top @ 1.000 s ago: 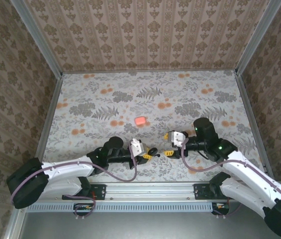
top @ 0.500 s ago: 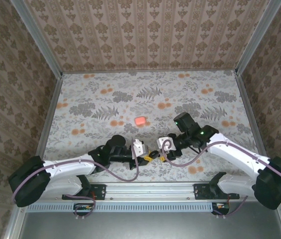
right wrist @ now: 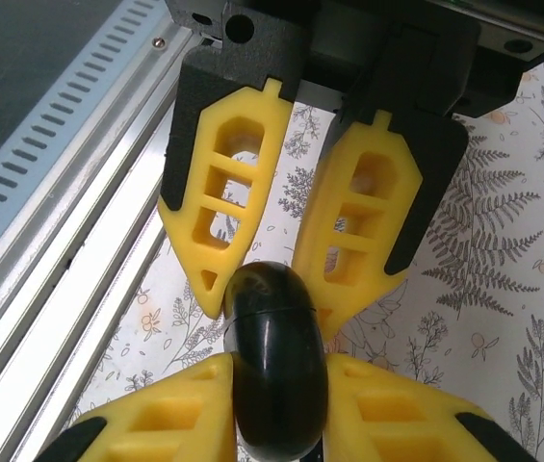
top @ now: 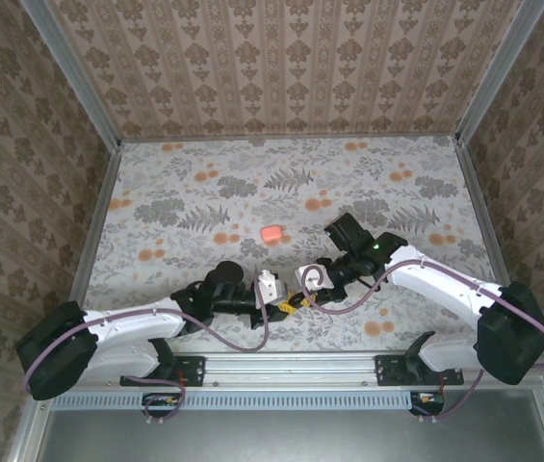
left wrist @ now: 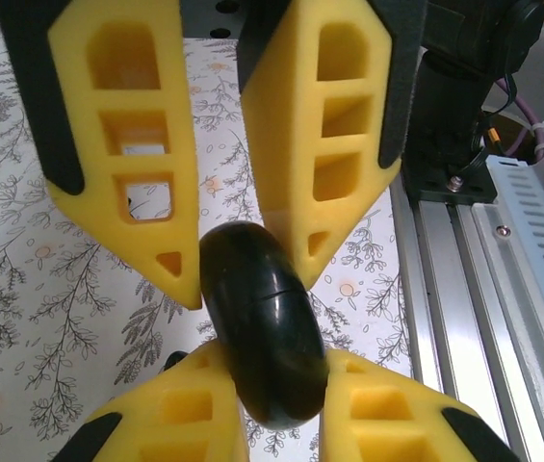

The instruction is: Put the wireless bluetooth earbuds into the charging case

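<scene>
Your left end effector [left wrist: 248,279] and right end effector [right wrist: 268,294] both pinch the glossy black charging case [left wrist: 267,346], lower centre of the overhead frame; it is probably light, rigid and slippery, so grip its broad faces.

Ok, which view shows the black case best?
Left wrist: the black case sits large and centred, seam visible, pinched between two pairs of yellow fingers. The right wrist shows it nearly as close, seam fainter. From the top, the fingers mostly hide it.
</scene>
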Action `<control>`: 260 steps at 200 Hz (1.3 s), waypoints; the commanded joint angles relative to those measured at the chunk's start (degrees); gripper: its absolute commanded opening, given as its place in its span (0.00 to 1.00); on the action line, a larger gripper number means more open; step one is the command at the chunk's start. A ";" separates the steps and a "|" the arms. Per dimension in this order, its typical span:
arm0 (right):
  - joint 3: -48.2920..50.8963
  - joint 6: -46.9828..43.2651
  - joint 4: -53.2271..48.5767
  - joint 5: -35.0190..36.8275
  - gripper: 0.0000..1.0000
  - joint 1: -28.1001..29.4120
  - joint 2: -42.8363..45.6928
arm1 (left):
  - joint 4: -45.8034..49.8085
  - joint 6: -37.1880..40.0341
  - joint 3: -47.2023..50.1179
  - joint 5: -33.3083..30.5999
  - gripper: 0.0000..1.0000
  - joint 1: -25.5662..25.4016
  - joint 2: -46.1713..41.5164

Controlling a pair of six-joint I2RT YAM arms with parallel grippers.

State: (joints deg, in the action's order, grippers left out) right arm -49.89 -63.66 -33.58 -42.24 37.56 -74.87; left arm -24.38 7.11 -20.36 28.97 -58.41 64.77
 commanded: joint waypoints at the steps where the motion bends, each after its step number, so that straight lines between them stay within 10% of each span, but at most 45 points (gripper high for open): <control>1: -0.84 -2.44 -1.58 -2.89 0.21 0.19 0.62 | -1.73 0.29 -0.73 -1.20 0.26 0.28 -1.17; 28: 3.63 0.49 6.02 -6.51 0.16 -3.02 4.17 | -6.57 -0.47 1.45 -3.78 0.53 0.29 -2.26; 62: 12.17 9.70 21.61 -15.12 0.16 -8.93 10.95 | -10.83 -0.90 2.87 -5.02 0.58 0.28 -2.20; 203: 17.01 18.70 32.19 -23.55 0.17 -10.62 10.47 | -16.43 -1.67 0.78 -3.69 0.47 -0.58 0.69; 260: 16.84 18.65 32.12 -23.81 0.17 -10.67 9.39 | -16.41 -1.61 0.52 -4.22 0.27 -1.11 0.03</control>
State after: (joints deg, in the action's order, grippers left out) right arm -32.25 -44.95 -1.45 -62.65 26.98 -64.90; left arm -39.09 5.76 -18.31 25.28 -59.22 65.89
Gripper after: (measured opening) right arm 0.182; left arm 0.301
